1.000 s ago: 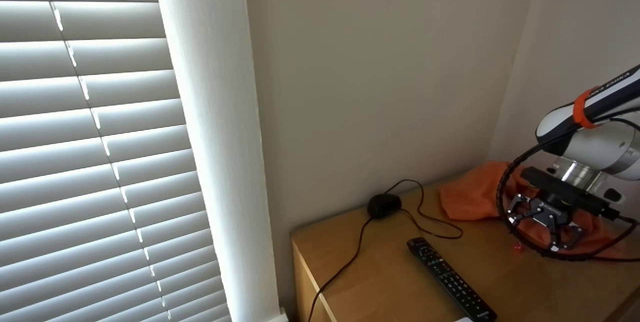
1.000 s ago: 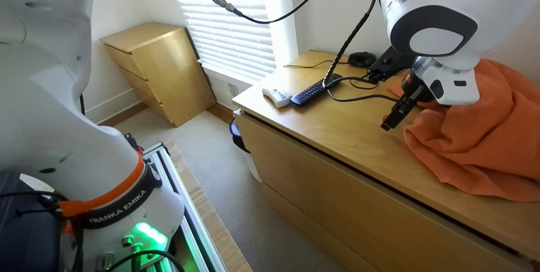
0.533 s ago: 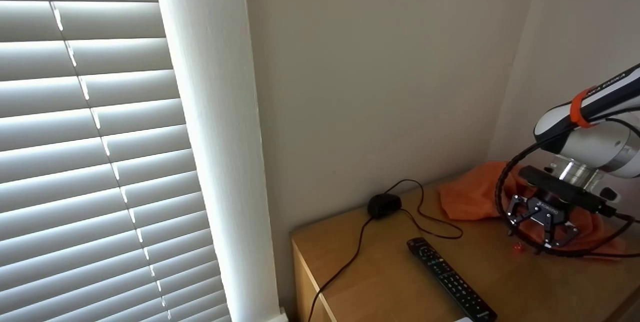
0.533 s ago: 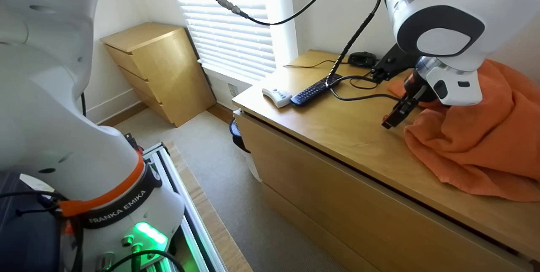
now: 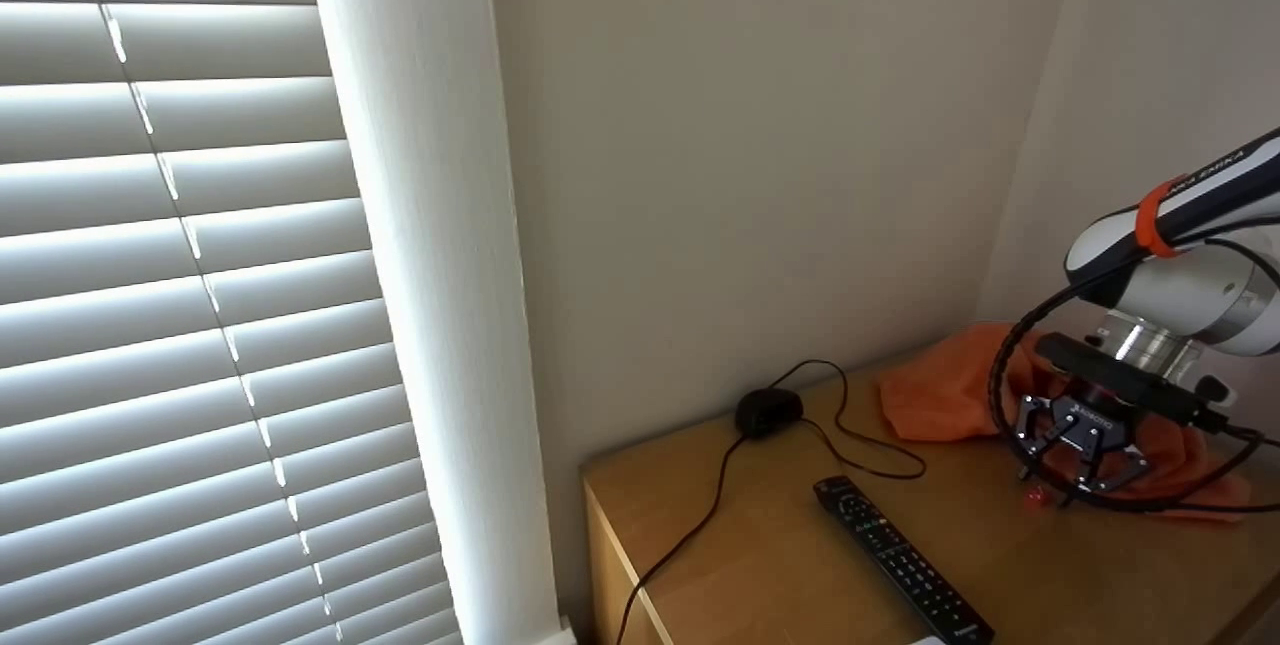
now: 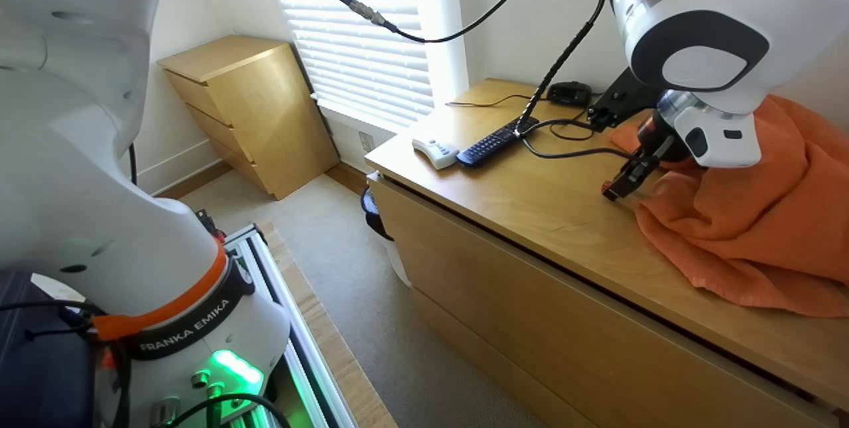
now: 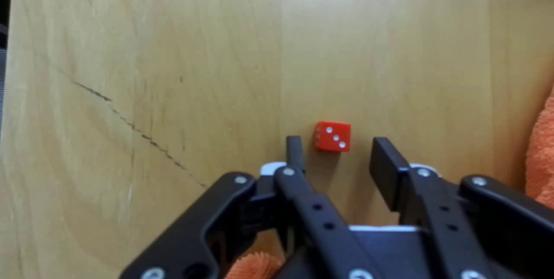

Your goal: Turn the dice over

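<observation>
In an exterior view, a white handset (image 6: pixel 435 152) is being supported by the dresser (image 6: pixel 557 209), beside a dark remote (image 6: pixel 492 144). Further right, the gripper (image 7: pixel 337 158) is being held with fingers parted. In the wrist view, the red die (image 7: pixel 333 136) is being supported by the dresser, seen between the fingertips and clear of both. Rightmost, an orange cloth (image 6: pixel 763 235) is being supported.

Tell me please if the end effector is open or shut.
Open. In the wrist view, the fingers of the end effector stand apart, and the die shows between them with space on both sides.
</observation>
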Tool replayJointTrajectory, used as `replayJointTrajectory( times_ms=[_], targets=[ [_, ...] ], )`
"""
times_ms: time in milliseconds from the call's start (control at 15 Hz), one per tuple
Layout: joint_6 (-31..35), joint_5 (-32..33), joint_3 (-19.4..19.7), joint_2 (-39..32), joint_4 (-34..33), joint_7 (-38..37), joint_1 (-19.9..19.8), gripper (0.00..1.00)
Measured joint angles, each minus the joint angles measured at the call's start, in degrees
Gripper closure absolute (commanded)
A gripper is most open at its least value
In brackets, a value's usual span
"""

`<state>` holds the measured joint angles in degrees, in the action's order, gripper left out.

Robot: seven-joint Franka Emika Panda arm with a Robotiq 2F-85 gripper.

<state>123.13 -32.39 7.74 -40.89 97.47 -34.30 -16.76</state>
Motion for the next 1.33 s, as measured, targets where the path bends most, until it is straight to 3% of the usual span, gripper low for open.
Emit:
replayJointTrajectory(
  times_ms=[400,467,533,667,800,1067,1333],
  targets=[
    [-1.0,0.0,0.0,-0.3,-0.7,0.0,-0.2,0.65],
    [-1.2,0.0,0.0,-0.4,-0.8,0.0,-0.2,0.72],
    [-1.3,0.0,0.0,-0.5,-1.0,0.0,-0.2,0.88],
    [-1.8,0.0,0.0,-0.7,-1.3,0.0,-0.2,1.0],
    [-2.0,0.0,0.0,-0.7,-1.4,0.0,-0.2,0.95],
    [-2.0,0.0,0.0,-0.7,-1.4,0.0,0.1,0.95],
    [0.4,1.4,0.9,0.0,-0.9,-1.1,2.8,0.95]
  ],
)
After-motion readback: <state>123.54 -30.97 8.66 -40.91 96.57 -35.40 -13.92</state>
